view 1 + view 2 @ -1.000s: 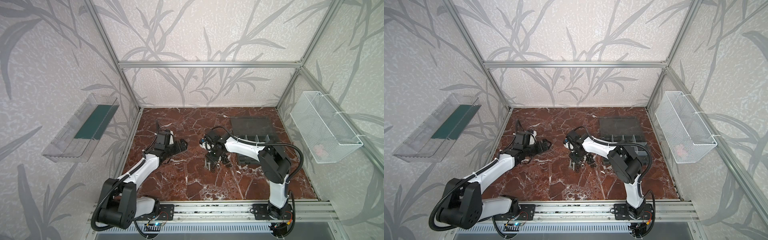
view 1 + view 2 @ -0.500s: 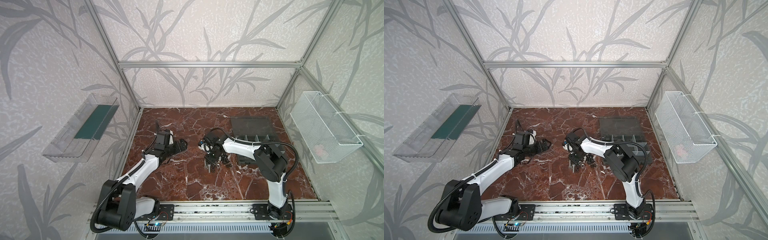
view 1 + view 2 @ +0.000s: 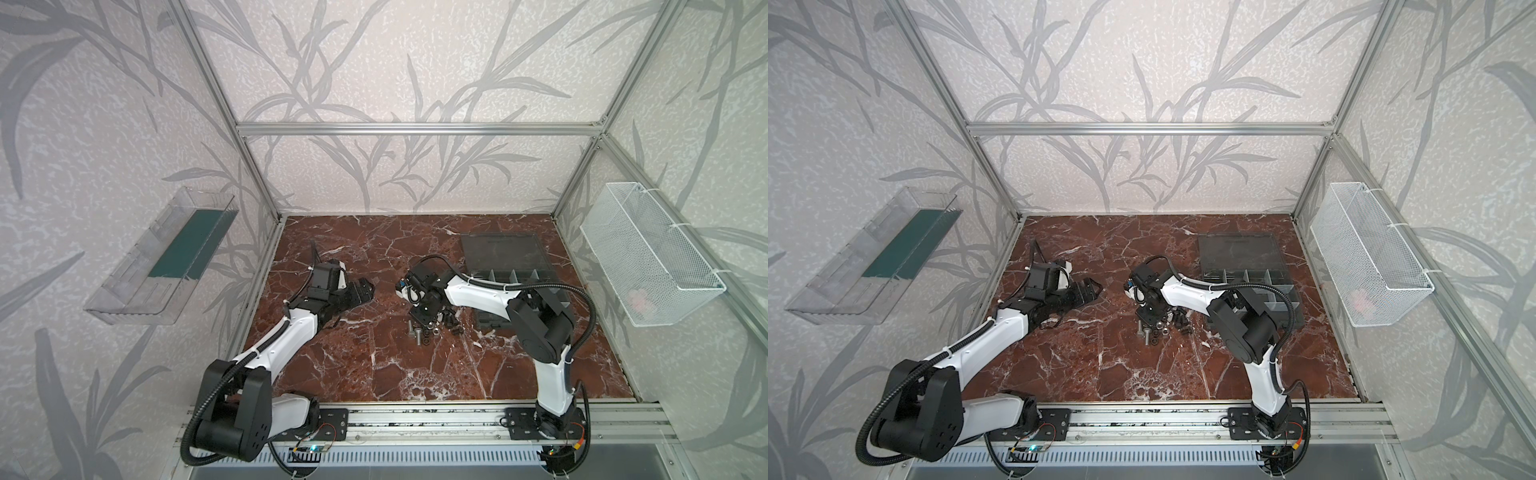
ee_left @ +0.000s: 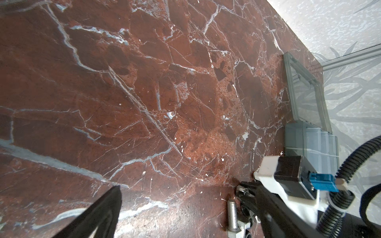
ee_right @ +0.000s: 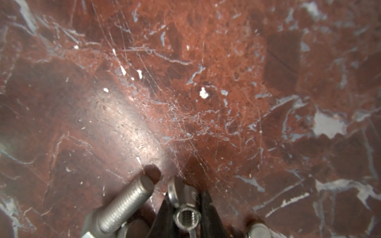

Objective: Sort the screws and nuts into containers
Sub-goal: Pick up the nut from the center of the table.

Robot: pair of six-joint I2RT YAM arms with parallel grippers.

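Closed within the last second, the right gripper (image 5: 185,197) pinches one silver nut (image 5: 187,218) at the pile (image 3: 432,329) near the containers (image 3: 505,276), so it should lift straight up, slowly, clear of the neighbouring bolt (image 5: 123,206).

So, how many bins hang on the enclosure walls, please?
2: the clear plastic tray on the left wall, the white wire basket on the right wall. None appears hidden.
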